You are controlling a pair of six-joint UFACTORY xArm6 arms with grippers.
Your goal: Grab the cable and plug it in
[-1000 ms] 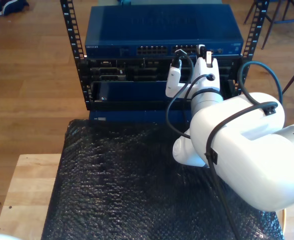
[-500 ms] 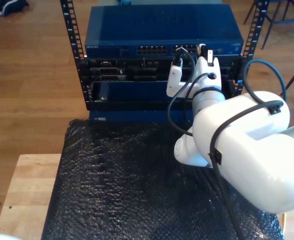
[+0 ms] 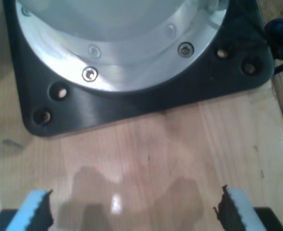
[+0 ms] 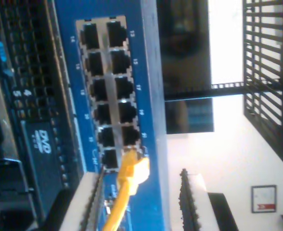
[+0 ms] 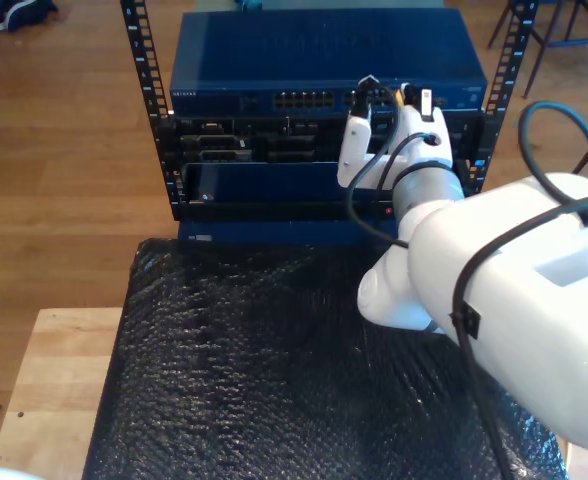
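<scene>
The pale yellow cable rises between the white fingers of my second gripper. Its connector end sits at the mouth of a port in the last row of the blue switch's port block; how deep it sits I cannot tell. The jaws stand well apart, and the cable lies close to one finger. In the exterior view my second gripper is up against the switch front, right of centre. My first gripper hangs open over bare wood, its blue pads wide apart.
The switch tops a black rack with more equipment below. A black bubble-wrap mat covers the wooden table. A black base plate with a metal flange lies ahead of my first gripper. Chair legs stand at the exterior view's right.
My second gripper has risen from the lower rack row and pushed forward to the switch's port row. The arm's big white body has shifted toward the exterior view's right.
</scene>
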